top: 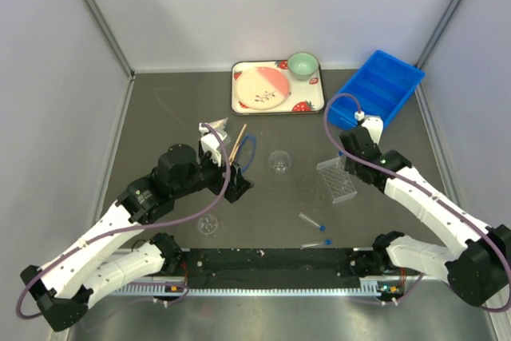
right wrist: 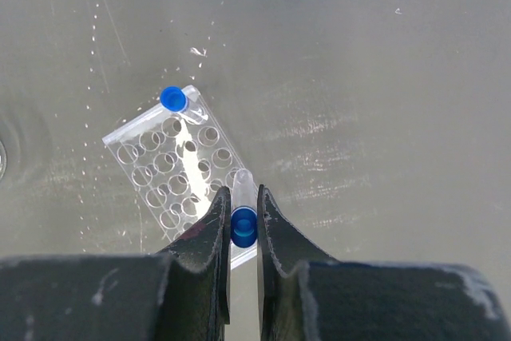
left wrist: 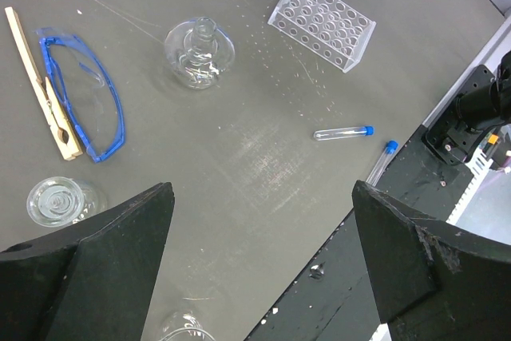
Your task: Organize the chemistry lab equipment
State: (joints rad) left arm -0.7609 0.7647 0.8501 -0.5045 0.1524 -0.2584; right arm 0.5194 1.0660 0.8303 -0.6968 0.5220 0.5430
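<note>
My right gripper is shut on a blue-capped tube, which it holds upright over the clear tube rack. Another capped tube stands in the rack's far corner. My left gripper hangs open above bare table with nothing between its fingers. Two loose tubes lie near the front rail. A glass flask, a small glass dish, a wooden stick and blue-framed safety goggles lie to the left.
A strawberry-print tray with a pink plate and green bowl sits at the back. A blue bin stands back right. Another glass dish lies near the black front rail. Walls enclose the table.
</note>
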